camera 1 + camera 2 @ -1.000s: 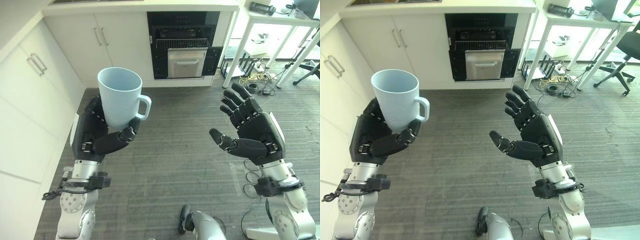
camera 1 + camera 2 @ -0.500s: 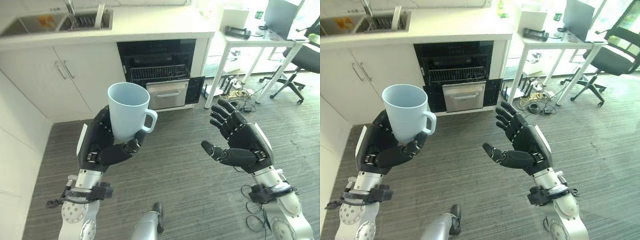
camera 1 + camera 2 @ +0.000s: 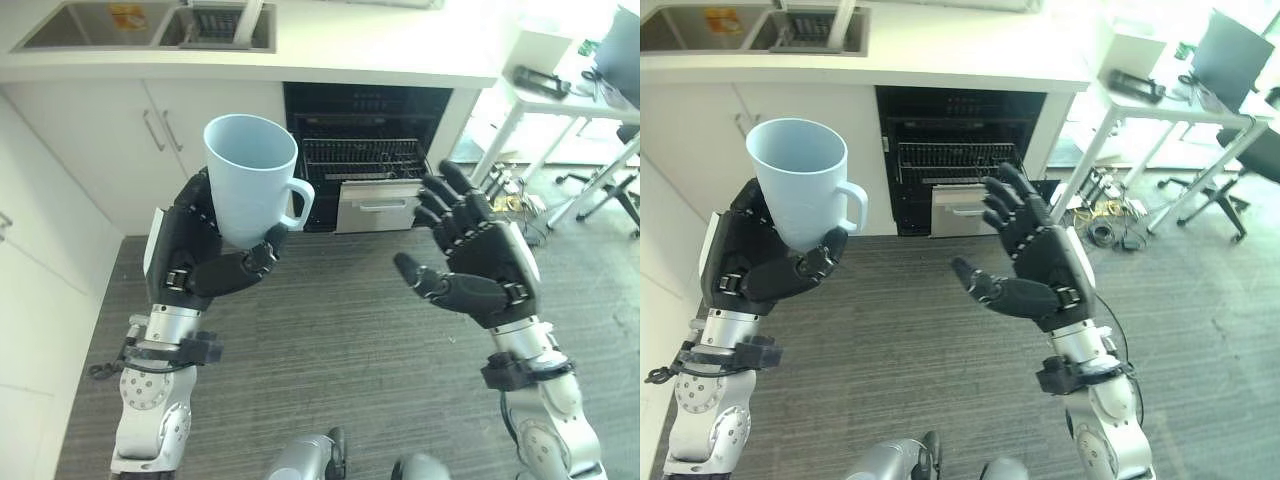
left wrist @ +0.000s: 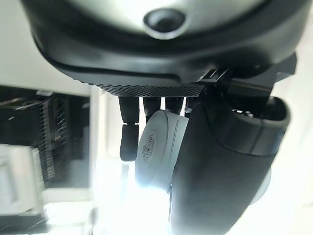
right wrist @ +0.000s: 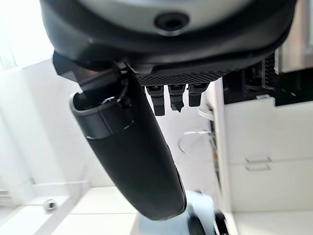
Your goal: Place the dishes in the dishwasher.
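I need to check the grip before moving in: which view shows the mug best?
The left eye view: the whole mug stands upright in the left hand, rim and handle clear. The right eye view shows the same. The left wrist view catches its base between the fingers; the right wrist view shows a pale blue sliver.

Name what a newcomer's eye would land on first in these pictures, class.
First, the pale blue mug, held upright in the left hand. Next, the empty right hand, fingers spread open beside it. Behind both, the open dishwasher under the counter shows its wire rack.
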You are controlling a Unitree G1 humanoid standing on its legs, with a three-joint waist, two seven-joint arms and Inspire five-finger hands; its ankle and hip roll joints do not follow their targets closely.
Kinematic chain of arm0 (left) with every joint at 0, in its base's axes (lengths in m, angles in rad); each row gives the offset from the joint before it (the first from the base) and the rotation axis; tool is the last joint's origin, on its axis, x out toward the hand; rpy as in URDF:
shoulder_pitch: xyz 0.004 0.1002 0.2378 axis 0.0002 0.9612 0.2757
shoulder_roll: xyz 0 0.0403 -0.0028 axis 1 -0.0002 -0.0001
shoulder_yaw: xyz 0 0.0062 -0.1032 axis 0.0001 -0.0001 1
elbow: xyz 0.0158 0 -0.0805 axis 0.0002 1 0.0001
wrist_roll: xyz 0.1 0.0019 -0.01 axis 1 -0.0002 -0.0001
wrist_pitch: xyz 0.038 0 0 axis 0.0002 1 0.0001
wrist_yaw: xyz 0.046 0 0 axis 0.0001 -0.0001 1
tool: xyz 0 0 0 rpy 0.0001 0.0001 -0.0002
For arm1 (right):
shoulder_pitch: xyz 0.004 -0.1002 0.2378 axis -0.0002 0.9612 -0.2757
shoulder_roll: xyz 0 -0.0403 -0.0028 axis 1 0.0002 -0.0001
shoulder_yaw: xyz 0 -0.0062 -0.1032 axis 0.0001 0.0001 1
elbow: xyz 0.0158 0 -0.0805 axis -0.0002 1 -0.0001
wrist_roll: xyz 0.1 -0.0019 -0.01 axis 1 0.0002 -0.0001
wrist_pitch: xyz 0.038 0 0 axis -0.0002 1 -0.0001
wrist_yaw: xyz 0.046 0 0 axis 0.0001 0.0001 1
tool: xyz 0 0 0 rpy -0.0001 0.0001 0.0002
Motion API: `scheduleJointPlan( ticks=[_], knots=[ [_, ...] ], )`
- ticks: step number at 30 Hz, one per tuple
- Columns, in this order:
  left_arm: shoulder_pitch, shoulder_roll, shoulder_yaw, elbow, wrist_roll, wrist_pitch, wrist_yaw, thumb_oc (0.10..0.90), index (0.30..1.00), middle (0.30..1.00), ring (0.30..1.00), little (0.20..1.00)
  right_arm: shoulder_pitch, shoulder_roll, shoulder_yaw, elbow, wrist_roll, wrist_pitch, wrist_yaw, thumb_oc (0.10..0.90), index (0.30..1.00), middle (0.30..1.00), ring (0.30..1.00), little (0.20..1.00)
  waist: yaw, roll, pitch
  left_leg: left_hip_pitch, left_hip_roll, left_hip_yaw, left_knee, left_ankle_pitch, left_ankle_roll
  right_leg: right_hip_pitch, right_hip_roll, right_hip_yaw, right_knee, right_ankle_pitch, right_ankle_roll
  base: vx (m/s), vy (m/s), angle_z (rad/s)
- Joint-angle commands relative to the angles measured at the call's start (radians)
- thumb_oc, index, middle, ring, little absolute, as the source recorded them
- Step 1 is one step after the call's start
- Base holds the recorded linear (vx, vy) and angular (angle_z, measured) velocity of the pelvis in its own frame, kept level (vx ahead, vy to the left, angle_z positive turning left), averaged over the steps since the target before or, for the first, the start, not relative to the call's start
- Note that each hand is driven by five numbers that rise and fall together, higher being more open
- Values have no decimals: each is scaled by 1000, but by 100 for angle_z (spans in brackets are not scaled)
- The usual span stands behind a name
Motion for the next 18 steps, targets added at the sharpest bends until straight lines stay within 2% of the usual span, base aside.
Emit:
scheduleJointPlan(
  ticks=[1, 5, 7, 8, 10, 12, 15, 16, 17, 18],
  knots=[
    [-106, 15, 47, -132, 23, -120, 48, 400, 300, 300, 300, 300, -109, -36, -92, -66, 42, -130, 16, 800, 900, 900, 900, 900, -9, 20, -54, 72, 98, -15, -200, -15, -48, 100, 19, -32, -167, 87, 131, 102, -180, -34],
    [-93, 15, 51, -142, 37, -116, 55, 400, 300, 300, 300, 300, -100, -30, -92, -89, 53, -103, 26, 800, 900, 900, 900, 900, -34, 3, -49, 124, 91, -5, -200, -76, -30, -61, -57, 68, -167, 166, 176, 240, -229, -21],
    [-75, 18, 58, -153, 41, -120, 63, 400, 300, 300, 300, 300, -91, -30, -89, -99, 62, -96, 32, 800, 900, 900, 900, 900, -33, -5, -46, 151, 93, -2, -200, -100, -23, -82, -73, 61, -167, 185, 181, 301, -334, 7],
    [-65, 16, 66, -160, 36, -118, 57, 400, 300, 300, 300, 300, -88, -31, -89, -98, 66, -99, 36, 800, 900, 900, 900, 900, -30, -7, -45, 160, 98, 3, -200, -104, -22, -91, -79, 61, -167, 155, 186, 308, -393, 12],
    [-51, 15, 67, -167, 31, -118, 62, 400, 300, 300, 300, 300, -84, -46, -89, -110, 69, -92, 30, 800, 900, 900, 900, 900, -25, -21, -59, 185, 109, 9, -200, -122, -32, -71, -84, 44, -167, 165, 194, 357, -481, 19],
    [-45, 17, 69, -168, 18, -117, 63, 400, 300, 300, 300, 300, -86, -54, -89, -118, 65, -79, 18, 800, 900, 900, 900, 900, -26, -26, -67, 209, 119, 8, -200, -136, -37, -59, -81, 37, -167, 168, 197, 318, -391, 27],
    [-12, 3, 75, -189, -14, -106, 55, 400, 300, 300, 300, 300, -69, -88, -118, -135, 87, -41, 24, 800, 900, 900, 900, 900, -57, -21, -109, 303, 151, -2, -200, -167, -67, -47, -38, 31, -167, 141, 177, 376, -430, 23],
    [-2, -3, 77, -196, -19, -105, 54, 400, 300, 300, 300, 300, -59, -100, -134, -138, 104, -32, 36, 800, 900, 900, 900, 900, -68, -16, -119, 319, 164, 2, -200, -148, -80, -39, -16, 30, -167, 127, 156, 385, -573, 14],
    [2, -9, 75, -197, -21, -110, 58, 400, 300, 300, 300, 300, -52, -110, -142, -138, 112, -30, 48, 800, 900, 900, 900, 900, -74, -10, -125, 328, 176, 4, -200, -88, -95, -26, 8, 31, -167, 108, 132, 287, -497, -3],
    [5, -13, 74, -196, -20, -114, 60, 400, 300, 300, 300, 300, -49, -114, -144, -138, 117, -28, 54, 800, 900, 900, 900, 900, -74, -9, -127, 330, 179, 1, -200, -57, -102, -18, 19, 33, -167, 98, 120, 209, -369, -14]
  ],
)
